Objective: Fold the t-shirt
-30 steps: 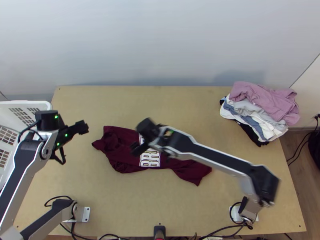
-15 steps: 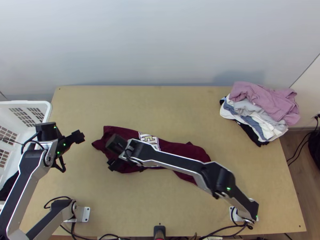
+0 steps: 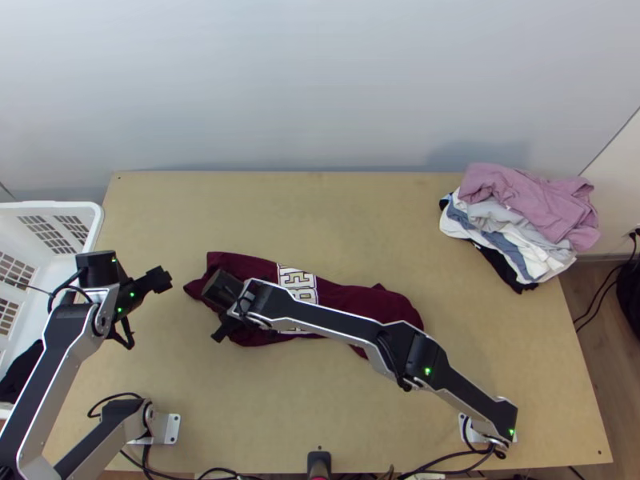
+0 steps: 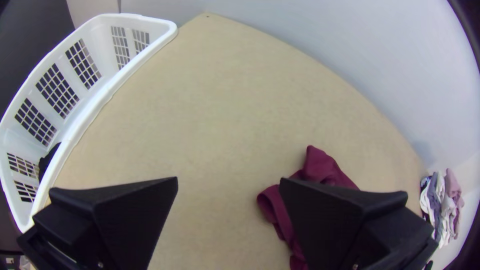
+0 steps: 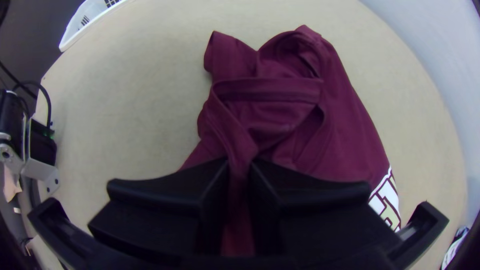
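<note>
The maroon t-shirt [image 3: 368,300] lies bunched lengthwise across the middle of the table, its white lettering facing up, partly under the right arm. At the shirt's left end, on the near side, is my right gripper [image 3: 226,326]. In the right wrist view my right gripper [image 5: 239,167] is shut on a narrow fold of the t-shirt [image 5: 270,112]. My left gripper [image 3: 160,279] hangs over bare table, left of the shirt. The left wrist view has my left gripper [image 4: 228,182] open with nothing between its fingers; part of the t-shirt [image 4: 325,167] lies beyond one finger.
A white laundry basket [image 3: 90,210] stands at the left edge with dark cloth inside. At the back right is a pile of clothes [image 3: 528,208], pink on top. Bare wood [image 3: 320,208] lies behind the shirt, and more in front of it.
The right arm has swung left over the shirt, from its middle to its left end, and its gripper has taken hold of cloth. My left gripper has shifted slightly toward the near edge.
</note>
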You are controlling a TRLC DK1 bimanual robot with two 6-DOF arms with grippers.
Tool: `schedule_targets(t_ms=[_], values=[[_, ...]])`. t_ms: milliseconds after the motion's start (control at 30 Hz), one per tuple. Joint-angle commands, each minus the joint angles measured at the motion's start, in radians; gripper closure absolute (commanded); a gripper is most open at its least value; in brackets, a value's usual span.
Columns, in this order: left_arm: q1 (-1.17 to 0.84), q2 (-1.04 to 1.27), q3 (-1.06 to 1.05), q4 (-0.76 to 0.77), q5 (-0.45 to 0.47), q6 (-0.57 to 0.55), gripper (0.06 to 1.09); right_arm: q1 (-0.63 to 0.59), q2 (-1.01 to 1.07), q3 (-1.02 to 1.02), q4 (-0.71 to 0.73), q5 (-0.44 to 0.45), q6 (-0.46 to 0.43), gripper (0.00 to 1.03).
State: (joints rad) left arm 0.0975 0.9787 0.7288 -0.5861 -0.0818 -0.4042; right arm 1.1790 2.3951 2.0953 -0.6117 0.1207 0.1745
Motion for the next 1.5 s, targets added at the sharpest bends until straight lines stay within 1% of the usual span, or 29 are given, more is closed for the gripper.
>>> schedule_targets(t_ms=[0,167,267,367,467,600,667,800,867,933,967,1233,1267,1333,1467], values=[[-0.018,-0.020,-0.016,-0.004,0.008,-0.004,0.10,-0.042,-0.024,0.025,-0.016,-0.010,0.003,1.00],[-0.099,-0.057,-0.008,-0.027,0.037,-0.021,0.10,-0.134,-0.100,0.020,-0.031,-0.010,0.034,1.00],[-0.166,-0.058,-0.006,-0.032,0.037,-0.038,0.10,-0.191,-0.157,-0.020,-0.042,-0.010,0.033,1.00],[-0.199,-0.014,-0.014,0.005,0.036,-0.048,0.10,-0.234,-0.209,-0.083,-0.045,-0.010,0.029,1.00],[-0.219,0.069,-0.020,0.080,0.019,-0.053,0.10,-0.269,-0.254,-0.149,-0.049,-0.010,0.025,1.00],[-0.239,0.195,-0.006,0.157,-0.015,-0.047,0.10,-0.300,-0.300,-0.213,-0.049,-0.009,0.025,1.00],[-0.245,0.238,-0.005,0.187,-0.018,-0.047,0.10,-0.315,-0.320,-0.238,-0.049,-0.007,0.025,1.00],[-0.277,0.324,-0.003,0.218,-0.038,-0.048,0.11,-0.337,-0.340,-0.264,-0.049,-0.007,0.025,1.00],[-0.286,0.368,0.009,0.218,-0.042,-0.050,0.11,-0.341,-0.343,-0.265,-0.049,-0.007,0.025,1.00],[-0.289,0.403,0.023,0.213,-0.047,-0.053,0.19,-0.346,-0.344,-0.265,-0.049,-0.006,0.025,1.00],[-0.291,0.414,0.029,0.210,-0.049,-0.059,0.20,-0.346,-0.346,-0.265,-0.049,-0.006,0.026,1.00],[-0.282,0.485,0.024,0.216,-0.065,-0.053,0.20,-0.367,-0.363,-0.277,-0.049,-0.004,0.028,1.00],[-0.282,0.491,0.023,0.216,-0.069,-0.054,0.23,-0.372,-0.366,-0.277,-0.049,-0.004,0.028,1.00],[-0.277,0.497,0.020,0.236,-0.073,-0.058,0.38,-0.377,-0.370,-0.279,-0.049,-0.003,0.028,1.00],[-0.277,0.499,0.018,0.259,-0.082,-0.065,0.81,-0.384,-0.386,-0.279,-0.049,-0.003,0.026,1.00]])
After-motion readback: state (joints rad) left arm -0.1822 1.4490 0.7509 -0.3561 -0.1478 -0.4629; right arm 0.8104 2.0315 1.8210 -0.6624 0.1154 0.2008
